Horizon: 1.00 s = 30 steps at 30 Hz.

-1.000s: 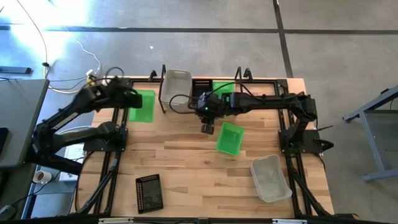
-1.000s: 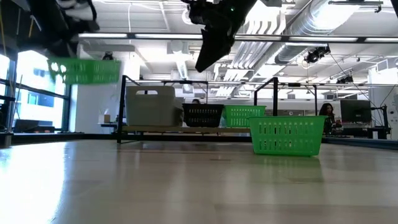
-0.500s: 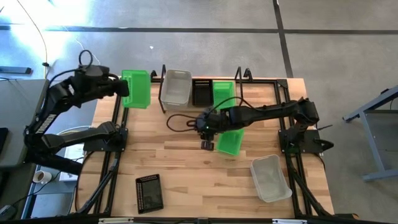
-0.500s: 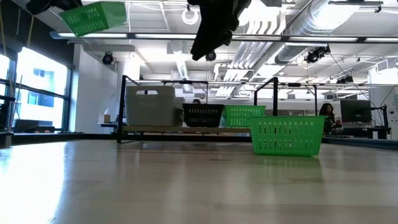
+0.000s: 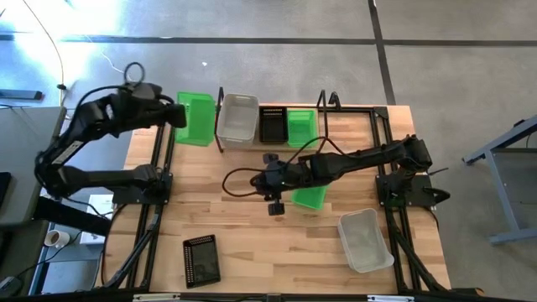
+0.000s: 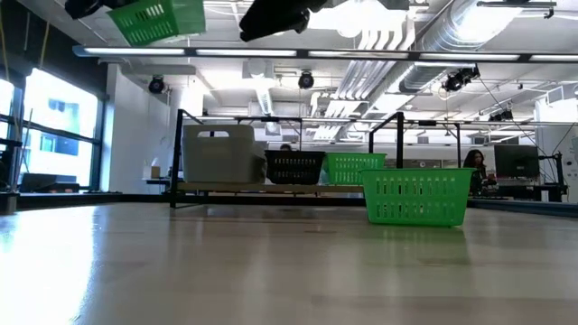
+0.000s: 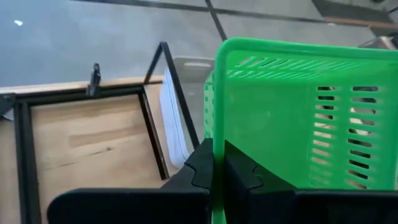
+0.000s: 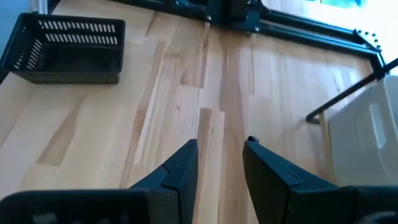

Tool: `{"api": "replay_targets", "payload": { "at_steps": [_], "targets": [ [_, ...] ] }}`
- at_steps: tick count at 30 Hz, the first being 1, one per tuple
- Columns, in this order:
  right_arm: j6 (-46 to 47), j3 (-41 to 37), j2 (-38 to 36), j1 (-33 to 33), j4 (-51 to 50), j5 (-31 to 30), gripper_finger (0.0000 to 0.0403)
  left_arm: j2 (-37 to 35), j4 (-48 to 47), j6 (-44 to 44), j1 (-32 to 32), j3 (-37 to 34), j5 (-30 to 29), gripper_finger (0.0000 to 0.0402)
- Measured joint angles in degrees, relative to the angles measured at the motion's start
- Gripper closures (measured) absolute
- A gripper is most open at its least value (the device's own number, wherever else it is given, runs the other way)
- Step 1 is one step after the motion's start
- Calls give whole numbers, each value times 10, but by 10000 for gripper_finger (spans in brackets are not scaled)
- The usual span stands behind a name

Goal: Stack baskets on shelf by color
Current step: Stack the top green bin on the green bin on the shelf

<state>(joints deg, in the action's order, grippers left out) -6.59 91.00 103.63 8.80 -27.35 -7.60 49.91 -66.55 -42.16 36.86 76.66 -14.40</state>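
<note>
Carrying green basket (image 5: 194,118) higher and outward past far-left corner, left gripper (image 7: 217,180) pinching its rim (clearing shelf (image 5: 270,107) frame); right gripper (image 8: 221,163) swinging toward tabletop (image 5: 243,218) centre, jaws spread.

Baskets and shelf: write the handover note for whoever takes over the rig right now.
Left gripper: shut on a green basket, held high just off the shelf's left end.
Right gripper: open, empty, over mid-table.
Done: whitish basket, black basket and green one are on the shelf.
Left: place the held basket; still on the table are a green basket, a black one and a whitish one.
</note>
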Motion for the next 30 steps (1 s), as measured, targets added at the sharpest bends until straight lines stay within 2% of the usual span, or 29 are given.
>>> {"api": "replay_targets", "payload": {
  "at_steps": [8,14,25,30],
  "targets": [
    [-14,0,0,-1,10,2,289,66,-1,-82,-133,0,-88,401],
    [-27,0,0,2,39,2,289,124,-1,-148,-206,0,-134,401],
    [-61,0,0,27,52,-1,289,231,-1,-250,-301,0,-154,401],
    [-85,0,0,39,63,-33,289,266,-1,-292,-334,0,-154,401]
  ]
}}
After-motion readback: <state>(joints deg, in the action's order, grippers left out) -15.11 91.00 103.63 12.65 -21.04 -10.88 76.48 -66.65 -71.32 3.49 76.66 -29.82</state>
